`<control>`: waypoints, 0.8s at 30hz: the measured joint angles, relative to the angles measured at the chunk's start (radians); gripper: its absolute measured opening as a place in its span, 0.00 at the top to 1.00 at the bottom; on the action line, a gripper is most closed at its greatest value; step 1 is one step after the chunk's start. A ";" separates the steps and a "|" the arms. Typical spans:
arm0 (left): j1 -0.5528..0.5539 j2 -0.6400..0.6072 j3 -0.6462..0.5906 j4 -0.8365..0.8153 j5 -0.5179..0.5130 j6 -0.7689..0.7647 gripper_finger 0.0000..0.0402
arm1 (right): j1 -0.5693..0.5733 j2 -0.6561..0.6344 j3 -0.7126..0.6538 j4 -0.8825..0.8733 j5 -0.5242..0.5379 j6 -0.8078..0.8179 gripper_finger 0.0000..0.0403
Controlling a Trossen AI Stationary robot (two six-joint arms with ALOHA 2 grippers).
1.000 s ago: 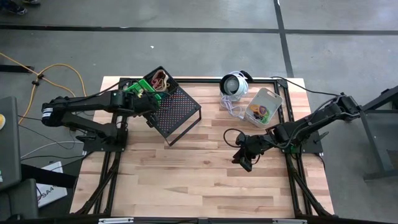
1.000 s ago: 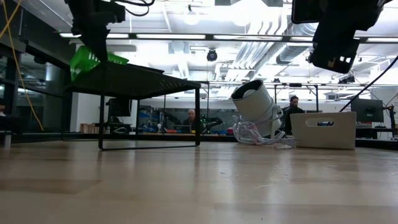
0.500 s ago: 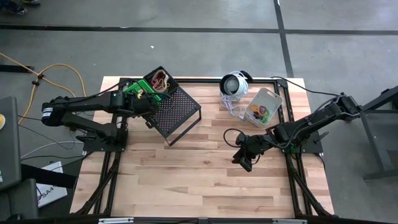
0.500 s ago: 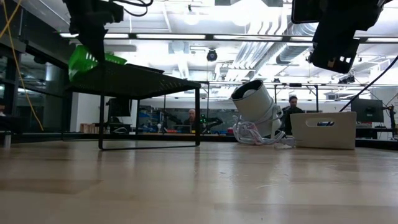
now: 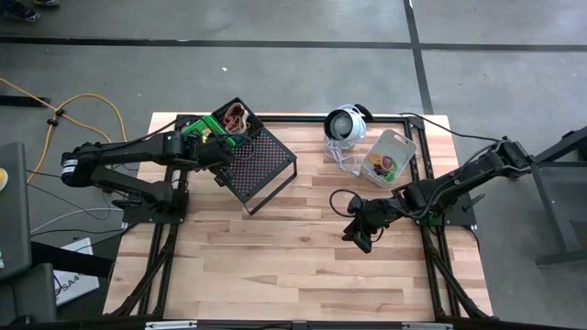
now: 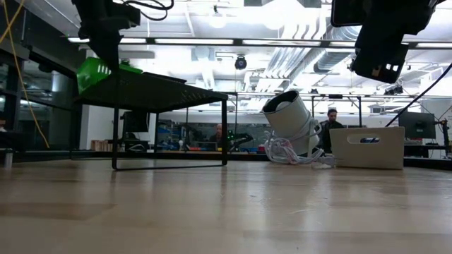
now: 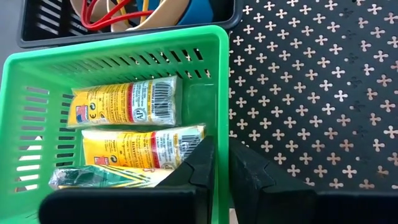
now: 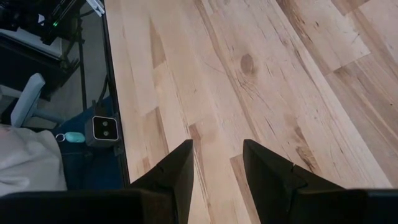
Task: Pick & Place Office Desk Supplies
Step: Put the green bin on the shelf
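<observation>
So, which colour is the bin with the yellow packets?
Green bin, clearest in the left wrist view.

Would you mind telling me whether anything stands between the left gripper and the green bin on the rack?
Nothing visible does. The left gripper is already at the green bin, one finger inside its wall and one outside, on the black mesh rack beside the black bin.

The green bin (image 6: pixel 95 73) has levelled out onto the mesh rack (image 6: pixel 152 90), and the left gripper (image 7: pixel 221 163) jaws have begun easing apart.
</observation>
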 joint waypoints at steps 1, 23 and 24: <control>0.000 0.000 0.000 0.000 0.000 0.000 0.92 | 0.000 0.000 0.000 0.000 0.000 0.000 0.68; -0.006 -0.016 0.000 0.001 0.008 0.017 0.92 | 0.000 0.000 0.000 0.000 0.000 0.000 0.68; -0.006 -0.018 0.000 0.000 0.008 0.019 0.92 | 0.000 0.000 0.000 0.000 0.000 0.000 0.68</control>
